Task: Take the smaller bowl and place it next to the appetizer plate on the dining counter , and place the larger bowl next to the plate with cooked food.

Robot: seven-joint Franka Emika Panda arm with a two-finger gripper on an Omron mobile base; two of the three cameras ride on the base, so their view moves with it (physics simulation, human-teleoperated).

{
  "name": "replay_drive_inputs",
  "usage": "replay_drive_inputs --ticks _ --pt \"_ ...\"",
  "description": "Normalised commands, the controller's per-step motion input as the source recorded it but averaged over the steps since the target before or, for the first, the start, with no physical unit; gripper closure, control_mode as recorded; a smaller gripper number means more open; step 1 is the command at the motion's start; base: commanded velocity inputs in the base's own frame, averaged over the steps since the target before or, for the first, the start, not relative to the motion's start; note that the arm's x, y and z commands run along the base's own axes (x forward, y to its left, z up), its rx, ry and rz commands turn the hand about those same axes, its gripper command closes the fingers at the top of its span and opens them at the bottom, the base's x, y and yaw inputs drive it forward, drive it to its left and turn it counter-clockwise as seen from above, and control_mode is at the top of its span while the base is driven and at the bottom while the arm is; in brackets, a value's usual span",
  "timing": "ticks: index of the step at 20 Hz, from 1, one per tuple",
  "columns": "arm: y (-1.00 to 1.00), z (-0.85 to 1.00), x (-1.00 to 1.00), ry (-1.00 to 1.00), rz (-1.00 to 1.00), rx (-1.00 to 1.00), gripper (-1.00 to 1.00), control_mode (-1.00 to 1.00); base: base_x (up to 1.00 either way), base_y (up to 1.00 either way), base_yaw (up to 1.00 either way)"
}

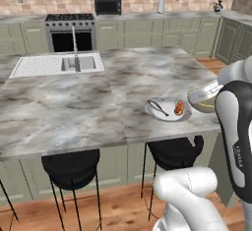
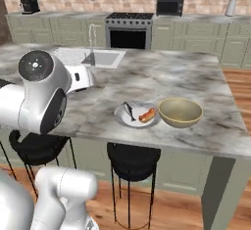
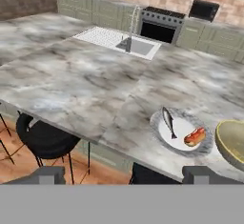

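Note:
The larger bowl (image 2: 180, 111), deep and tan, stands on the dining counter (image 2: 162, 75) right beside the plate with cooked food (image 2: 136, 115). That white plate holds a red-orange piece and a thin dark piece. In the left base view my arm covers part of the larger bowl (image 1: 203, 102), to the right of the plate (image 1: 167, 109). My gripper (image 3: 125, 174) is open with nothing between its fingers. It hovers over the counter's (image 3: 86, 85) front edge, with the plate (image 3: 181, 131) and the bowl (image 3: 233, 142) ahead to the right. The smaller bowl and the appetizer plate are out of view.
A sink with a tall faucet (image 1: 76, 63) is set into the far left of the island. Two black stools (image 1: 71, 168) (image 1: 174, 151) stand under the near edge. A stove (image 1: 70, 33) and a microwave (image 1: 108, 5) line the brick back wall.

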Motion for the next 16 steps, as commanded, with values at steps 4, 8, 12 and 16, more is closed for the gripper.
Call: replay_drive_inputs --ticks 4,8,12,16 --pt "0.0 0.0 0.0 0.0 0.0 0.0 -1.0 1.0 -0.45 1.0 0.13" --pt "0.0 0.0 0.0 0.0 0.0 0.0 -1.0 1.0 0.0 1.0 0.1" --pt "0.0 0.0 0.0 0.0 0.0 0.0 -1.0 1.0 0.0 1.0 0.04" --pt "0.0 0.0 0.0 0.0 0.0 0.0 -1.0 1.0 0.0 1.0 0.08"
